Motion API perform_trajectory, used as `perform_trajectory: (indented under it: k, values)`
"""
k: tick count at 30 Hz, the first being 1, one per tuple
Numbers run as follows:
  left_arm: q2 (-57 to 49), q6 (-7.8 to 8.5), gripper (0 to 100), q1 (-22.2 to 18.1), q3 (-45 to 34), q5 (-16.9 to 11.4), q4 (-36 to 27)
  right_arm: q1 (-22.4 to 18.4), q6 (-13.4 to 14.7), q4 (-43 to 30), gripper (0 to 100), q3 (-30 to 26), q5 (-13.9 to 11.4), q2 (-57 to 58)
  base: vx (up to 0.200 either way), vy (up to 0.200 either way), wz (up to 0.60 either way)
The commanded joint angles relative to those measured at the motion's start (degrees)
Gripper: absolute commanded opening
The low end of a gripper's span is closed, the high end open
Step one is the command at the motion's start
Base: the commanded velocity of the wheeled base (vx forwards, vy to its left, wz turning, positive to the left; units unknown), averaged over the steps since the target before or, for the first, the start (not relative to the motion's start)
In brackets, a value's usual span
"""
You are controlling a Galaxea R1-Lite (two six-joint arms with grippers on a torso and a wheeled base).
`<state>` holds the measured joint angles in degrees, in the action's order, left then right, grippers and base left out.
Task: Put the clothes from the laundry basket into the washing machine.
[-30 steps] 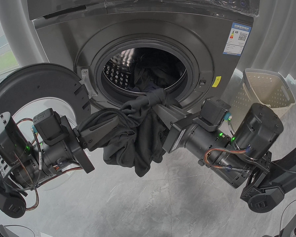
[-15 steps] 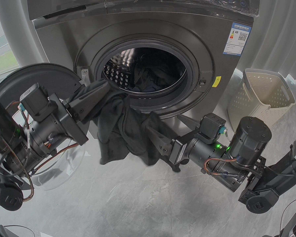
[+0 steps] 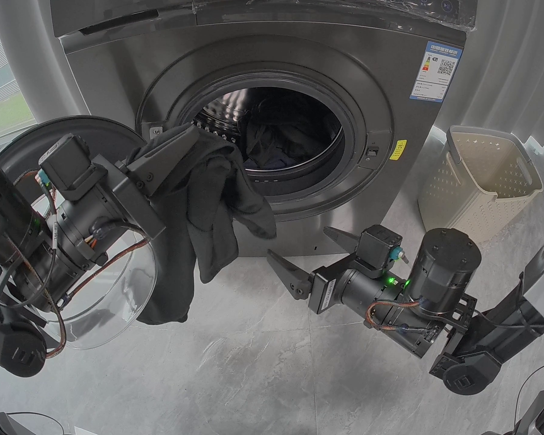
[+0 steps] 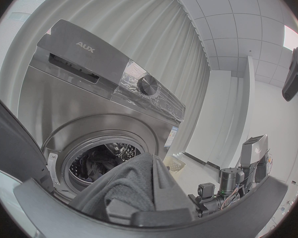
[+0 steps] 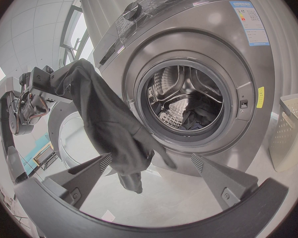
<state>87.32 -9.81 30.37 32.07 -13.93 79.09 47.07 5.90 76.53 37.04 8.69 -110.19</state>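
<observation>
At the port of the washing machine, left rim: left gripper clenched on a dark garment, its top level with the opening, most of the cloth hanging outside in front of the open door. Low before the machine: right gripper, jaws spread, holding nothing. Other clothes lie in the drum. Risk, as I judge it: release here and the hanging bulk drags everything to the floor; a trailing end could also snag on the door
</observation>
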Motion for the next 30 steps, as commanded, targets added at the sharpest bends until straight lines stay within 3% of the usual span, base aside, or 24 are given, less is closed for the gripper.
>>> perform_trajectory:
  k: [1, 14, 24, 30]
  values:
    - [0.75, -0.03, 0, -0.22, 0.18, 0.05, 0.01, 0.04, -0.01, 0.02, 100, -0.21, 0.01, -0.29, 0.000, 0.000, 0.00]
    - [0.92, -0.21, 0, -0.31, 0.18, 0.05, 0.01, -1.10, -0.80, 0.11, 100, 1.37, -0.52, -0.29, 0.000, 0.000, 0.00]
    - [0.92, -0.21, 0, -0.22, 0.18, 0.05, 0.01, -2.33, -2.12, 0.11, 100, 6.65, -0.69, -3.45, 0.000, 0.000, 0.00]
    - [0.92, -0.21, 0, 0.13, -0.17, 0.05, 0.36, -1.98, -2.30, 0.11, 100, 10.78, -2.01, -6.26, 0.000, 0.000, 0.00]
